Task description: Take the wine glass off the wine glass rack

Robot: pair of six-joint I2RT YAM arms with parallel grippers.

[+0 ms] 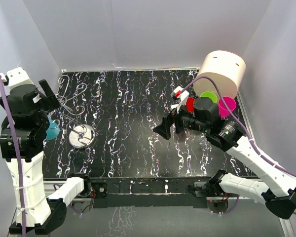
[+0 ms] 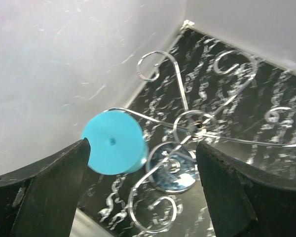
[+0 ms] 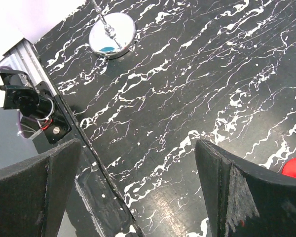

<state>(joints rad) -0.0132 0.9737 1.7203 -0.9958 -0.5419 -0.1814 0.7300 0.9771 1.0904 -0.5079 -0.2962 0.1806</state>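
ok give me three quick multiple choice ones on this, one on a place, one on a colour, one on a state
1. Where on the table is the rack?
A) left side
B) middle
C) far right corner

2. What colour is the glass?
A) red
B) teal
C) clear

3. The glass is:
A) lying flat on the table
B) standing upright on the table
C) hanging on the rack

Answers:
1 A, the top view shows the rack's shiny base disc near the table's left edge.
2 B, the left wrist view shows its round foot as plain teal.
3 C, it hangs from one of the rack's wire arms, and the left gripper is open, not gripping it.
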